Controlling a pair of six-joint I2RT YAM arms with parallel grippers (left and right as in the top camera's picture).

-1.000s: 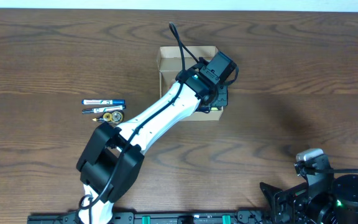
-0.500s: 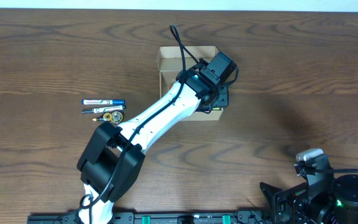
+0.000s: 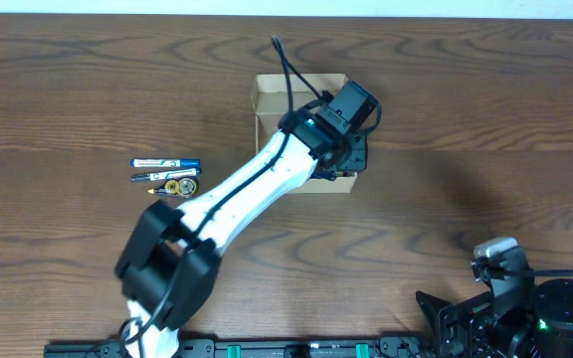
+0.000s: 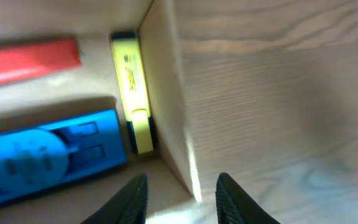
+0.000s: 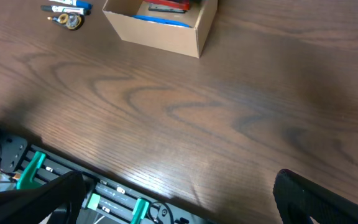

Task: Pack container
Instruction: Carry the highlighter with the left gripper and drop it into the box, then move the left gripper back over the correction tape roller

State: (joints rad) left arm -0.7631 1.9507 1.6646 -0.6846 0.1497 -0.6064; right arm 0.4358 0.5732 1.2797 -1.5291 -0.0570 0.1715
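While my left gripper (image 4: 182, 198) hangs over the container (image 3: 267, 94) on the surface (image 3: 466, 119), its jaws stand narrowly apart, empty, above a yellow item (image 4: 132, 93), blue item (image 4: 42, 155) and red item (image 4: 27, 59) inside. My right gripper (image 5: 179, 205) rests well apart, jaws wide.

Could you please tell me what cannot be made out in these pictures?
- Overhead: the left arm covers most of the container; its contents are hidden.
- Left wrist: the red item, yellow item and blue item are blurred and cropped; unidentifiable.
- Right wrist: the small items at the top edge are too small to name.
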